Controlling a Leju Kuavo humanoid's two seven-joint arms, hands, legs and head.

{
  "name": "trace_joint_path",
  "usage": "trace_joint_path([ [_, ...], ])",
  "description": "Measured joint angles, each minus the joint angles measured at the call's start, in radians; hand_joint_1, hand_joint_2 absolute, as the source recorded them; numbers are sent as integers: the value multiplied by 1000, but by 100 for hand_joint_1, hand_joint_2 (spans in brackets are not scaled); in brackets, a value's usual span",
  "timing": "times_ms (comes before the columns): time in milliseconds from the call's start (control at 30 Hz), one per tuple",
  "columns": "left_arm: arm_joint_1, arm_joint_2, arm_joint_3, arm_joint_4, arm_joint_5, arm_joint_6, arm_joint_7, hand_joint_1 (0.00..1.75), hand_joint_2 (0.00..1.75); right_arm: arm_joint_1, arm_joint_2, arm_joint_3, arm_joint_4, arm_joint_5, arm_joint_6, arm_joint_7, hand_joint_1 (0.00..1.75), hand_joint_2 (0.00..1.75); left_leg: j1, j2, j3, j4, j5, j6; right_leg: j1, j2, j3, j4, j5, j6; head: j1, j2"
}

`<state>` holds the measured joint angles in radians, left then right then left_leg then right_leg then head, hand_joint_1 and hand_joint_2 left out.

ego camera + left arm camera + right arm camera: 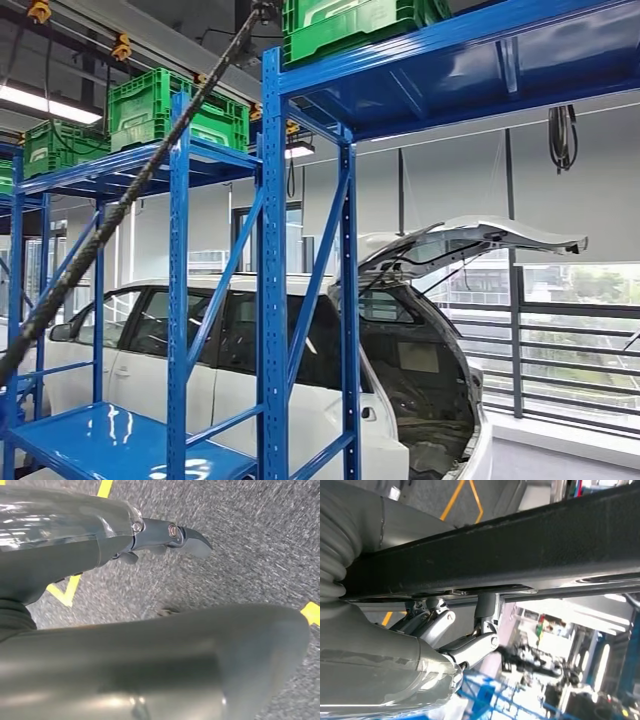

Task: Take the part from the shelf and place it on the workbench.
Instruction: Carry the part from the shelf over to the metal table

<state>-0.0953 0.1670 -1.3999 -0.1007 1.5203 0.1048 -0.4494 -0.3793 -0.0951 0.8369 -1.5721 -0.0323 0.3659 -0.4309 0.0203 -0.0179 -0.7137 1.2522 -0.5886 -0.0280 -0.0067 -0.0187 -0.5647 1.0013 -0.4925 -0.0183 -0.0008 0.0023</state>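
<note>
**Workshop bay with racks and a parked car**

Blue steel racks [273, 270] stand near, carrying green crates [178, 108] on their top decks. Behind them a white car [249, 370] sits with its tailgate [483, 238] raised. Windows [577, 340] line the far right wall, and a ceiling strip light [45, 105] glows at far left. The grey speckled floor [245, 545] bears yellow markings [67, 591].

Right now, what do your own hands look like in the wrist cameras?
The left robot hand has a smooth grey body under a glossy clear cover and a dark pointed fingertip fixed by a small metal screw. The right robot hand has a pale grey ribbed cover, a glossy grey shell and silver jointed fingers.
</note>
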Motion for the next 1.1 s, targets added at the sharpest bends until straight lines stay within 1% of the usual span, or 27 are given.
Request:
trace_joint_path([
  [33, 0, -3, -3, 0, 0, -2, -1, 0, 175, 5, -2, 0, 0, 1, 0, 1, 175, 175, 1, 3, -9, 27, -4, -3, 0, -11, 0, 0, 0, 0, 0, 0],
  [67, 0, -5, -4, 0, 0, -2, -2, 0, 175, 9, -4, 0, 0, 2, 0, 2, 175, 175, 3, 7, 0, 17, 10, -5, 0, -21, 0, 1, -1, 1, 0, 0],
  [100, 1, -6, -6, 0, 0, -2, -2, 0, 175, 12, -5, 0, -1, 3, -1, 2, 175, 175, 5, 14, 26, -27, 37, -7, 0, -30, 0, 2, -2, 3, 0, 0],
  [167, -1, -9, -7, 0, 0, -3, -4, 0, 175, 16, -7, 0, -6, 4, -5, 6, 175, 175, 4, 49, 93, -155, 90, -7, 3, -46, 0, 8, -7, 12, 0, 0],
  [200, -3, -11, -7, 0, 0, -3, -3, 0, 175, 19, -7, -1, -9, 5, -8, 10, 175, 175, 1, 64, 114, -198, 103, -2, 6, -53, -1, 10, -9, 18, 0, 0],
  [233, -4, -14, -8, 0, 0, -4, 0, 0, 175, 24, -8, -2, -13, 7, -13, 15, 175, 175, -2, 74, 123, -220, 105, 4, 9, -60, -1, 13, -10, 23, 0, 0],
  [300, 1, -19, -10, 0, 0, -5, 12, 0, 175, 38, -8, -3, -21, 12, -22, 26, 175, 175, -7, 63, 120, -222, 104, 20, 9, -76, 1, 12, -10, 34, 0, 0],
  [333, 7, -22, -11, 0, 0, -5, 18, 0, 175, 45, -8, -3, -25, 14, -25, 31, 175, 175, -7, 55, 119, -224, 106, 27, 7, -71, 2, 14, -16, 40, 0, 0],
  [400, 13, -25, -13, 0, 2, -6, 23, 0, 175, 59, -8, -2, -31, 17, -28, 35, 175, 175, -4, 40, 118, -226, 111, 40, 2, -35, -16, 62, -56, 49, 0, 0],
  [433, 14, -27, -13, 0, 2, -5, 22, 0, 175, 64, -8, -2, -32, 18, -28, 37, 175, 175, -3, 32, 117, -226, 112, 44, 0, -12, -39, 116, -89, 51, 0, 0],
  [500, 14, -27, -13, 0, 2, -5, 16, 0, 175, 70, -8, 1, -32, 23, -29, 40, 175, 175, -6, 12, 116, -226, 114, 49, 0, 7, -97, 248, -145, 52, 0, 0],
  [533, 15, -27, -11, 0, 2, -5, 12, 0, 175, 71, -7, 2, -31, 27, -28, 41, 175, 175, -9, 1, 116, -226, 114, 51, 1, 9, -115, 287, -153, 50, 0, 0],
  [567, 16, -27, -9, 0, 3, -5, 7, 0, 175, 70, -6, 3, -31, 30, -28, 42, 175, 175, -11, -10, 116, -225, 115, 52, 2, 12, -115, 289, -140, 46, 0, 0],
  [600, 16, -27, -6, 0, 3, -4, 2, 0, 175, 68, -4, 4, -31, 33, -29, 43, 175, 175, -14, -22, 117, -225, 116, 53, 3, 18, -98, 252, -110, 39, 0, 0],
  [633, 16, -27, -2, 0, 3, -4, -3, 0, 175, 65, -1, 4, -31, 36, -29, 43, 175, 175, -16, -34, 118, -225, 116, 53, 6, 31, -68, 187, -72, 30, 0, 0],
  [667, 15, -28, 2, 0, 3, -5, -8, 0, 175, 61, 1, 4, -32, 39, -29, 43, 175, 175, -18, -45, 117, -225, 117, 52, 7, 53, -37, 121, -41, 19, 0, 0],
  [700, 13, -28, 6, 0, 3, -5, -13, 0, 175, 57, 2, 4, -33, 42, -29, 43, 175, 175, -18, -56, 116, -224, 119, 51, 8, 72, -13, 68, -20, 11, 0, 0],
  [733, 12, -28, 10, 0, 3, -5, -17, 0, 175, 52, 2, 4, -34, 45, -29, 43, 175, 175, -16, -65, 113, -224, 121, 48, 10, 85, 1, 35, -11, 5, 0, 0],
  [767, 12, -28, 15, 0, 3, -6, -21, 0, 175, 47, 2, 4, -35, 48, -30, 43, 175, 175, -14, -73, 109, -224, 124, 43, 11, 88, 5, 24, -12, 2, 0, 0],
  [800, 13, -26, 20, 0, 3, -6, -23, 0, 175, 42, 2, 3, -35, 50, -30, 43, 175, 175, -12, -83, 105, -225, 127, 38, 12, 80, 5, 18, -11, 2, 0, 0],
  [833, 14, -25, 24, 0, 3, -8, -26, 0, 175, 35, 2, 3, -35, 52, -31, 43, 175, 175, -12, -83, 101, -224, 127, 33, 10, 69, 7, 11, -9, 1, 0, 0],
  [900, 12, -24, 30, 0, 3, -10, -30, 0, 175, 20, 2, 1, -35, 52, -31, 40, 175, 175, -14, -55, 85, -192, 101, 23, 4, 48, 11, -3, -2, -2, 0, 0],
  [967, 5, -24, 35, 0, 3, -11, -32, 0, 175, 8, 0, -2, -29, 50, -30, 37, 175, 175, -11, -14, 39, -89, 40, 13, 2, 23, 11, -8, 1, -5, 0, 0],
  [1000, 2, -23, 38, 0, 3, -11, -32, 0, 175, 4, -1, -3, -25, 49, -28, 35, 175, 175, -7, -5, 12, -27, 13, 7, 2, 10, 11, -8, 1, -5, 0, 0],
  [1033, 1, -23, 41, 0, 3, -10, -31, 0, 175, 2, -3, -3, -21, 49, -27, 33, 175, 175, -3, 1, -6, 16, 0, 2, 1, -3, 10, -7, 1, -4, 0, 0],
  [1067, 1, -23, 43, 0, 3, -10, -29, 0, 175, 0, -5, -4, -16, 48, -25, 33, 175, 175, 1, 5, -8, 27, 5, -3, 1, -15, 10, -7, 0, -3, 0, 0],
  [1100, 2, -23, 44, 0, 3, -9, -26, 0, 175, -1, -8, -4, -12, 47, -23, 32, 175, 175, 5, 11, 9, 0, 26, -8, 0, -26, 10, -6, -2, 0, 1, 0],
])
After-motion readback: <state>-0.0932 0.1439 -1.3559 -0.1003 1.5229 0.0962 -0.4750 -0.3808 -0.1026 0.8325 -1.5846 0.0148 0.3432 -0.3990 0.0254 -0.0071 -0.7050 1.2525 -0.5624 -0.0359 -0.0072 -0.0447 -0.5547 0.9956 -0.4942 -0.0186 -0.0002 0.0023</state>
